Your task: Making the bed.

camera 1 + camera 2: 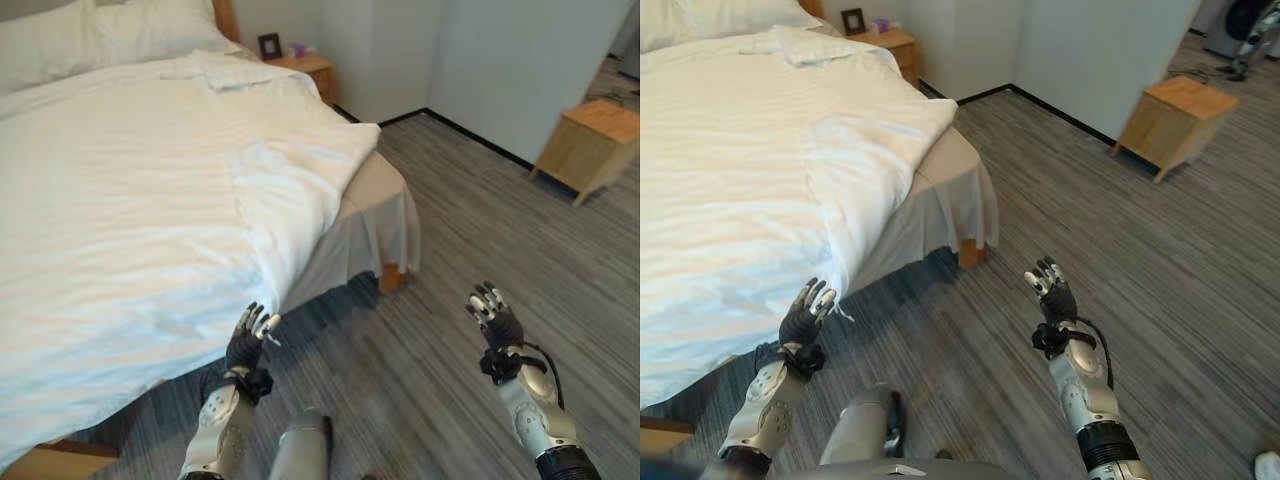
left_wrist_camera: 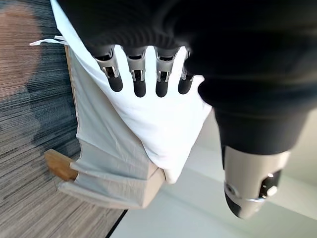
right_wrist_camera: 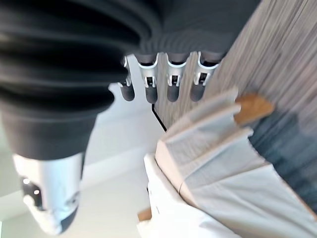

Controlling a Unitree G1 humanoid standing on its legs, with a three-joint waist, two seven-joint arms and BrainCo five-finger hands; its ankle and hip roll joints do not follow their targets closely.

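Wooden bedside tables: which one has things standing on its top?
The wooden bedside table against the wall beside the bed's head carries a dark picture frame; the other wooden table, out on the grey floor, has a bare top.

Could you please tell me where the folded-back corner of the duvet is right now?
The duvet corner lies on the bed's foot corner, on its right side, hanging over the edge just above the left robot hand.

The two head cameras are looking down from above at the bed (image 1: 150, 200) and floor (image 1: 470, 230), sharing nearly everything. Each wrist camera is peering closely past its own fingers toward the bed's corner.
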